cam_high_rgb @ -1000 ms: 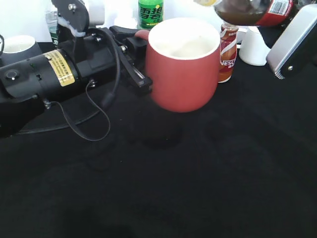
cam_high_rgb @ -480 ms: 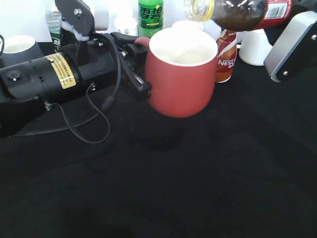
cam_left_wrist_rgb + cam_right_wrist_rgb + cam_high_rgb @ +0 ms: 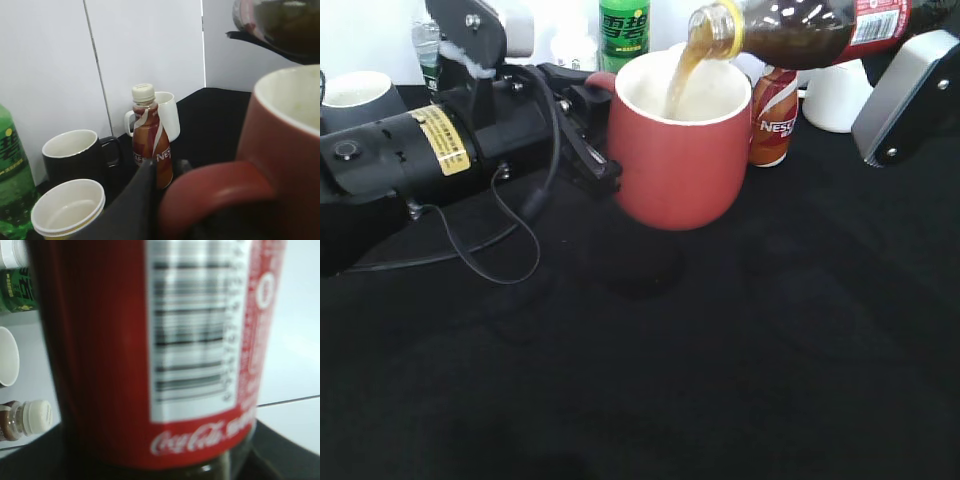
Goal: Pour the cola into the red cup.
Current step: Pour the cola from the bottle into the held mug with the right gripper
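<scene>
Cola (image 3: pixel 800 25) streams into red cup (image 3: pixel 675 150) — left gripper (image 3: pixel 592 140) holds its handle; right gripper's grip hidden.

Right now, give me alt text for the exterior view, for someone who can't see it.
A tilted cola bottle, held by the right arm, pours a brown stream into a red cup that the left end effector holds by the handle above a black table. Behind stand a Nescafe bottle, a green soda bottle and a white mug.
</scene>
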Action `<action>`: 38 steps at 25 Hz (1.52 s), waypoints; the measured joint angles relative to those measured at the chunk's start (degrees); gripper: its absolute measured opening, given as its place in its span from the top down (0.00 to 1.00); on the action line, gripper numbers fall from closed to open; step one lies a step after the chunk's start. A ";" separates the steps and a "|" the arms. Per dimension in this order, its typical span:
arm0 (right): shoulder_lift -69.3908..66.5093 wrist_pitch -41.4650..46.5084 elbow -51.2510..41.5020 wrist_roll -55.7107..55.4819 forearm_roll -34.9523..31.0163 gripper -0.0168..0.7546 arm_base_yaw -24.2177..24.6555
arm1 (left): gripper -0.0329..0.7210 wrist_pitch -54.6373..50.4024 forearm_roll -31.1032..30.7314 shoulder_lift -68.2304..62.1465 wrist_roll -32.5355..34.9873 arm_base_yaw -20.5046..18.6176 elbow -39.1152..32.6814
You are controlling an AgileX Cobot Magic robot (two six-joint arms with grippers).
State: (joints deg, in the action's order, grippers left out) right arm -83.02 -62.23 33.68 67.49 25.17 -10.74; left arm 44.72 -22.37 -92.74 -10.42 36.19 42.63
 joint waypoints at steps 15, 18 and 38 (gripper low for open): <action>0.00 -0.03 0.00 4.04 -1.61 0.45 0.00 | 0.85 -0.53 0.00 0.00 0.05 0.00 0.00; 0.00 -0.03 0.00 4.31 -1.61 0.45 0.00 | 0.85 -0.55 0.00 0.00 0.05 0.00 0.00; 0.00 -0.76 0.20 8.09 -2.08 0.45 0.00 | 0.85 -1.11 -0.44 0.00 0.46 0.00 0.00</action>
State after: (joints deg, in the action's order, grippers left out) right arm -83.02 -62.99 33.88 75.58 23.09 -10.74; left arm 43.61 -22.81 -92.74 -9.97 36.19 42.63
